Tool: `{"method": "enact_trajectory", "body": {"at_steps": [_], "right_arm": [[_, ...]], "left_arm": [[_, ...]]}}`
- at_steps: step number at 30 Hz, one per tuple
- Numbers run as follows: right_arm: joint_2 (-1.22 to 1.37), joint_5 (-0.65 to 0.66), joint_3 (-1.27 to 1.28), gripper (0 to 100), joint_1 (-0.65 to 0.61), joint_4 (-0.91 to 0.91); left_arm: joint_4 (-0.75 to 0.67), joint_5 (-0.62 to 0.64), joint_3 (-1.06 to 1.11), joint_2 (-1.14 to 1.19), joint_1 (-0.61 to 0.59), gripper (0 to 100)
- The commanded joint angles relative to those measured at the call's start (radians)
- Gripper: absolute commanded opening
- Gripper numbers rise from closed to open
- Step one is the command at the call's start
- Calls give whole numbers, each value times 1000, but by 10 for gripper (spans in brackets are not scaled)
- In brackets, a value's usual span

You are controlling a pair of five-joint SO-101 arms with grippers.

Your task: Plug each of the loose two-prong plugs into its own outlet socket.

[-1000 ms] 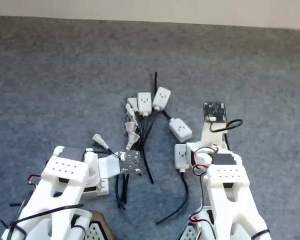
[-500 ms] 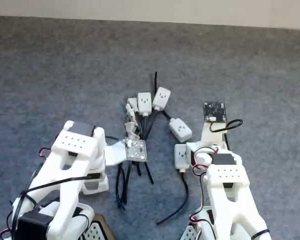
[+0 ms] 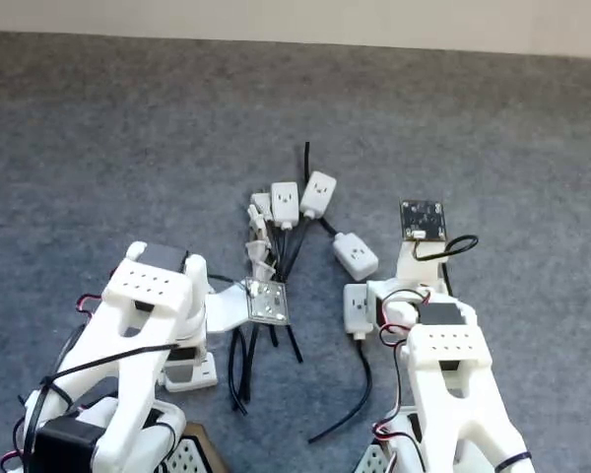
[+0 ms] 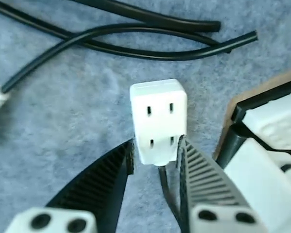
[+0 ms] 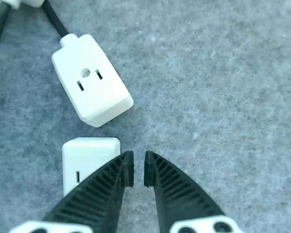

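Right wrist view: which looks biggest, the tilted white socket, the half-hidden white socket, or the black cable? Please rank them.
1. tilted white socket
2. half-hidden white socket, unsure, since it is partly covered
3. black cable, a short thin stretch

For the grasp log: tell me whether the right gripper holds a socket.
No, the right gripper is nearly closed on nothing; the nearest socket lies just beside it.

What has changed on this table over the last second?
The left arm lifted and swung forward toward the tangle of cords. Its claw is partly open over a white socket. The right arm and the other sockets stayed put.
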Motion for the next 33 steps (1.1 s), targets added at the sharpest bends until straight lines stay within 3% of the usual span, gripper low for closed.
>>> {"method": "enact_trajectory", "body": {"at_steps": [1,12,17,22,26,33], "right_arm": [[-25,0,-7,55,-5,-22],[-25,0,-7,55,-5,-22],[-25,0,-7,55,-5,-22],[-25,0,-7,55,-5,-22],[-25,0,-7,55,-5,-22],[-25,0,-7,55,-5,-22]], "left_arm": [[-28,11,8,-12,22,169],[-284,9,193,-7,45,165],[-338,11,220,-13,53,161],[-267,-5,77,-10,53,0],[-104,-91,-116,-2,54,5],[-83,-127,-171,33,58,4]]}}
